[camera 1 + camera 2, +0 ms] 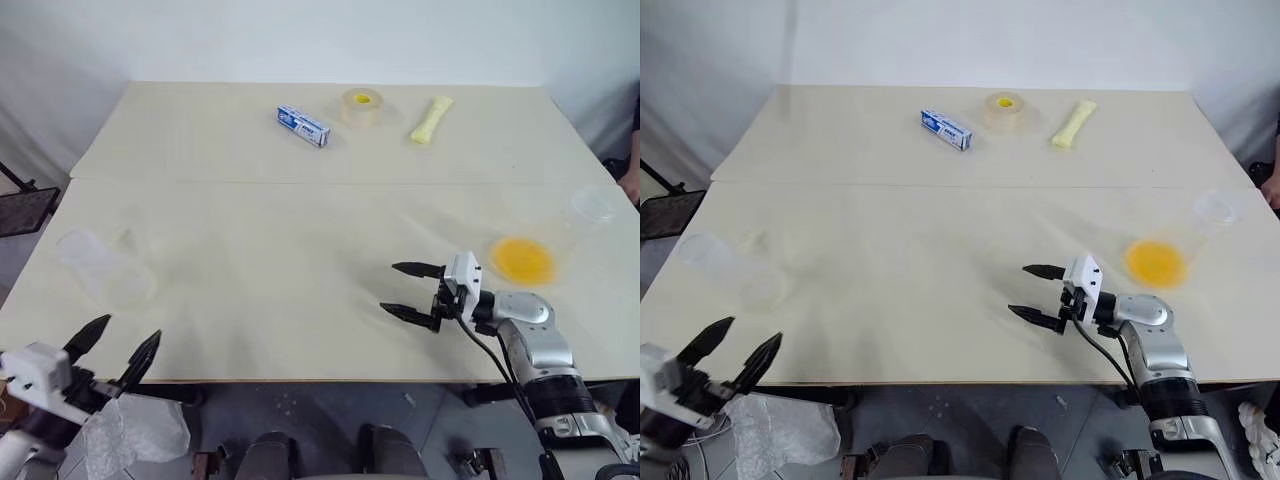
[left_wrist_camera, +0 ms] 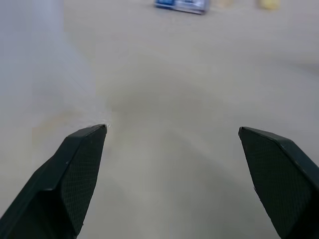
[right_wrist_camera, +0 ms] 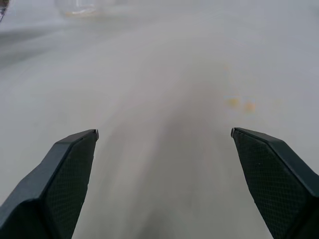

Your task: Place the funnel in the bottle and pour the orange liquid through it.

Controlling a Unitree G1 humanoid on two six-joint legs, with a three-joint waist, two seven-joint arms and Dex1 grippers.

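Near the tabletop's (image 1: 300, 250) left front edge, hard to make out: a clear conical bottle (image 1: 100, 268) standing upright, nearly lost against the pale surface. Over on the right side, just as faint, a clear vessel holding the orange liquid (image 1: 522, 259), its walls barely traceable; a small transparent round rim (image 1: 592, 206) beyond it, possibly the funnel, too faint to tell for sure. Left end effector (image 1: 118, 347) cut off at the front left corner, fingers spread wide, holding nothing. Right end effector (image 1: 415, 291) level above the tabletop, left of the liquid, fingers likewise apart and empty. At the far side, clearer: blue box (image 1: 303, 125), tape roll (image 1: 362, 106), pale yellow packet (image 1: 431, 119). Left wrist view: blurred blue box (image 2: 180, 5) beyond the black fingertips (image 2: 82, 149).
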